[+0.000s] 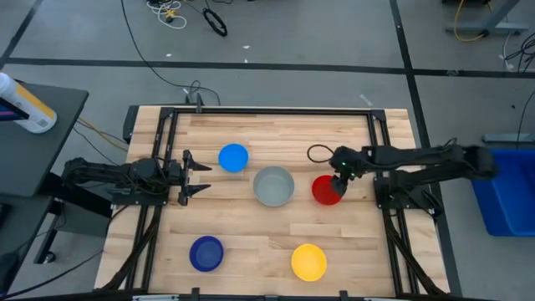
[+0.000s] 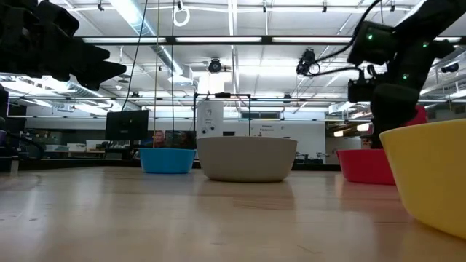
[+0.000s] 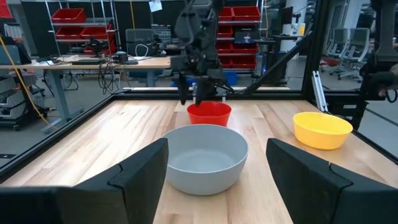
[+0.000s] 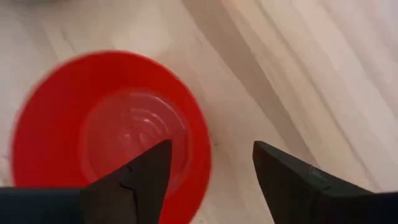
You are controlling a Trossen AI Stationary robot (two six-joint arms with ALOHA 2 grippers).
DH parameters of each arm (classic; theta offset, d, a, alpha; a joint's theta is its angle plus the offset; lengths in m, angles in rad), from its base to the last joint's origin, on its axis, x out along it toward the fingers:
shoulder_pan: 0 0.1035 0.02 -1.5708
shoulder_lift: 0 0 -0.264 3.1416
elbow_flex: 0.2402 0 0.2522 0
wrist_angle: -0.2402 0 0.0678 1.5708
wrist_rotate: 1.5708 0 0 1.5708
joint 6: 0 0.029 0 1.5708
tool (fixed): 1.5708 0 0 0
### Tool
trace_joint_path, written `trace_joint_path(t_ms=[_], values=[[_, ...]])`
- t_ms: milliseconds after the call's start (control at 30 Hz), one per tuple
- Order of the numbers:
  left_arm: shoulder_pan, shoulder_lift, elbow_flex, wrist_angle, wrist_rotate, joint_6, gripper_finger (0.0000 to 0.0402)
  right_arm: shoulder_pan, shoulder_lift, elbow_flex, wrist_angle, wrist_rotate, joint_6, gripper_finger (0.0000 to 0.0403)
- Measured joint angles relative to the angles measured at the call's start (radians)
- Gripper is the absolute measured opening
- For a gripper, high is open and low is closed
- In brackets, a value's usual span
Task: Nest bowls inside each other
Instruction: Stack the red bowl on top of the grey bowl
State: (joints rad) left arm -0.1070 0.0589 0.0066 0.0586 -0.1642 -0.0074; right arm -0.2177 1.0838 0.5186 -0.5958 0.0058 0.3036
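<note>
Five bowls stand upright on the wooden table: light blue point(image 1: 233, 157), grey point(image 1: 273, 186) in the middle, red point(image 1: 326, 190), dark blue point(image 1: 206, 253) and yellow point(image 1: 308, 262). My right gripper point(image 4: 211, 152) is open and points steeply down over the red bowl point(image 4: 106, 137). One finger stands over the bowl's hollow and the other over the table outside its rim, both above it and not touching. My left gripper point(image 1: 196, 176) is open and level at the table's left, facing the grey bowl point(image 3: 202, 158) with nothing between its fingers.
A black frame point(image 1: 267, 110) runs around the table top. A black cable loop point(image 1: 318, 154) lies beside the right arm. Bare wood lies between the grey bowl and the two near bowls.
</note>
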Motion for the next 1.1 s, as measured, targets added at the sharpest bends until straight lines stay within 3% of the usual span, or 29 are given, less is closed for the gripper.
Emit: trace_joint_path(t_ms=[167,267,400,467,533,733,933,1100], values=[[0.000,0.000,0.000,-0.002,0.000,-0.003,0.0277,-0.033,0.050,0.000,0.024,-0.043,0.005,0.0233],[0.000,0.000,0.000,-0.004,0.001,-0.003,0.0277,-0.034,0.071,0.000,0.039,-0.066,0.018,0.0206],[0.000,0.000,0.000,-0.005,0.001,-0.002,0.0277,-0.021,0.104,0.000,0.061,-0.142,0.048,0.0116],[0.000,0.000,0.000,-0.006,0.001,-0.002,0.0277,-0.006,0.124,0.000,0.070,-0.140,0.081,0.0046],[0.000,0.000,0.000,-0.006,0.001,-0.001,0.0277,0.016,0.138,0.000,0.096,-0.116,0.096,0.0015],[0.000,0.000,0.000,-0.008,0.001,0.000,0.0277,0.061,0.144,0.050,0.112,-0.019,0.094,0.0005],[0.000,0.000,0.000,-0.009,0.001,0.000,0.0277,0.097,0.144,0.267,-0.051,0.066,0.029,0.0004],[0.000,0.000,0.000,-0.010,0.001,0.004,0.0277,0.111,0.159,0.427,0.005,0.091,-0.018,0.0002]])
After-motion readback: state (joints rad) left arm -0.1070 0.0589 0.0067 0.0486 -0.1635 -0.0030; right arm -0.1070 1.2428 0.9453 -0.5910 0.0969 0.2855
